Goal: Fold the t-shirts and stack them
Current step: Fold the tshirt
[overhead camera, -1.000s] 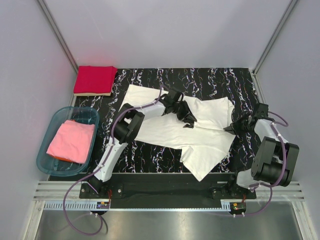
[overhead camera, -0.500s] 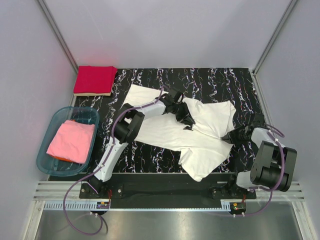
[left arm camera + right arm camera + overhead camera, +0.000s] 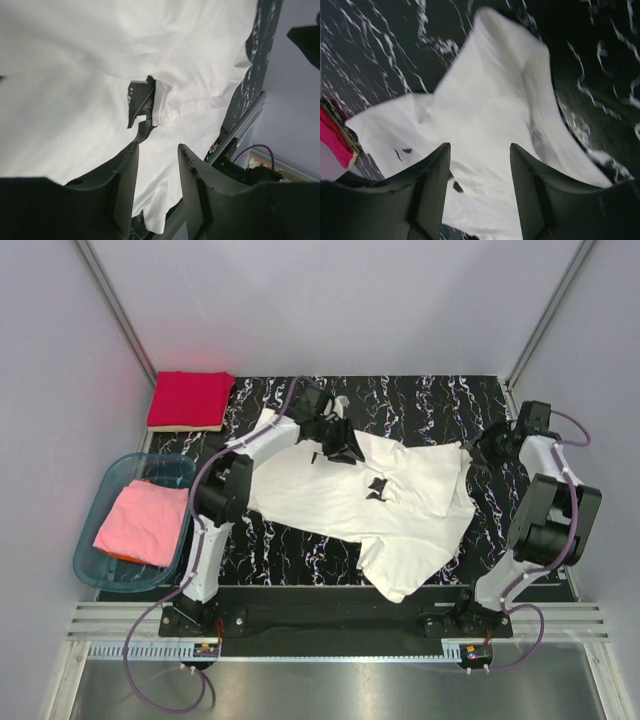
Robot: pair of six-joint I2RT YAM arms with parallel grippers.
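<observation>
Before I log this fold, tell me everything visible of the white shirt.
The white shirt is soft cloth, wrinkled, lying spread across the mat, loosely folded, one corner reaching toward the near edge. Small dark marks show near its middle. The left gripper hovers open over it, the right gripper open at its far right corner; neither holds it.

There's a white shirt (image 3: 340,505), red shirt (image 3: 190,398), pink shirt (image 3: 142,523), black white-streaked mat (image 3: 420,400).
</observation>
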